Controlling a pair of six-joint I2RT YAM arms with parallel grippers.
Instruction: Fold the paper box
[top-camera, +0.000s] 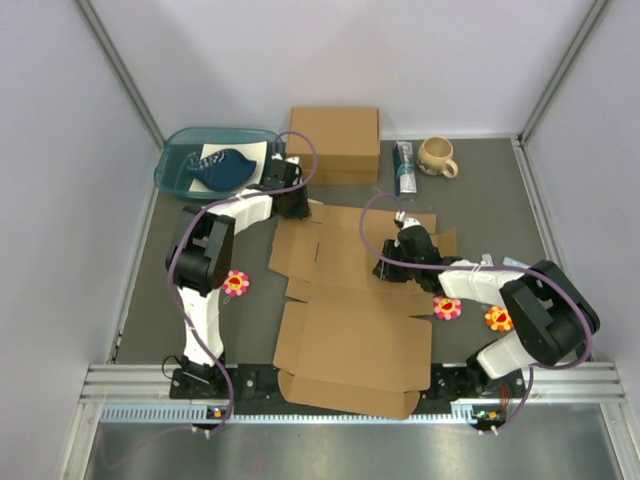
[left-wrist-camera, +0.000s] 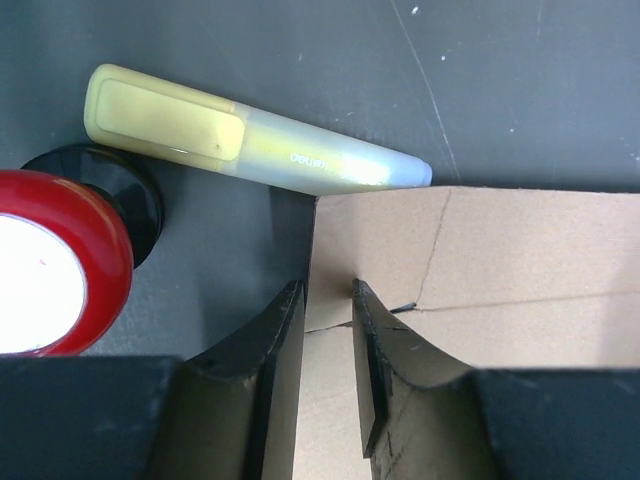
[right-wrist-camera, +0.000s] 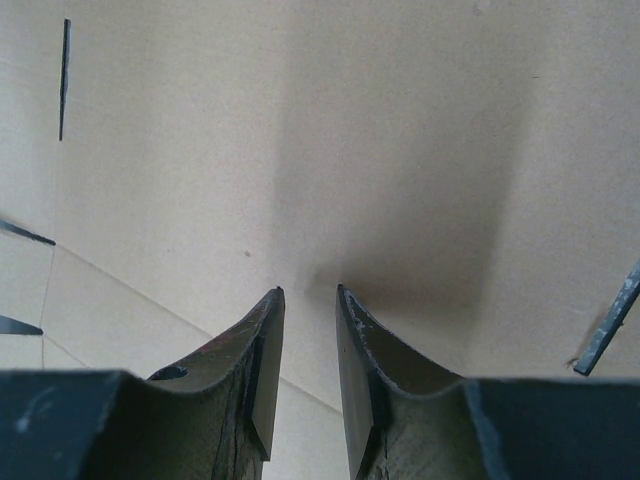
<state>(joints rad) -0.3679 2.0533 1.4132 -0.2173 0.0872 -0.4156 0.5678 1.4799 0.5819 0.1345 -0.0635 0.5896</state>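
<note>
The paper box (top-camera: 350, 340) lies unfolded and flat in the middle of the table, a wide brown die-cut sheet with many flaps. My left gripper (top-camera: 300, 205) is at its far left corner. In the left wrist view the left gripper (left-wrist-camera: 325, 290) straddles the cardboard's (left-wrist-camera: 500, 260) left edge with a narrow gap, one finger over the dark table and the other over the cardboard, pinching nothing. My right gripper (top-camera: 400, 228) hovers over the far right part of the sheet. In its wrist view the right gripper (right-wrist-camera: 308, 292) stands slightly open above a bare panel (right-wrist-camera: 300, 150).
A yellow highlighter (left-wrist-camera: 250, 150) and a round red-rimmed object (left-wrist-camera: 50, 265) lie just beyond the left gripper. At the back stand a blue basin (top-camera: 215, 160), a thicker brown box (top-camera: 335, 143), a small tube (top-camera: 405, 168) and a mug (top-camera: 437, 155). Flower-shaped pieces (top-camera: 236, 283) (top-camera: 447, 308) flank the sheet.
</note>
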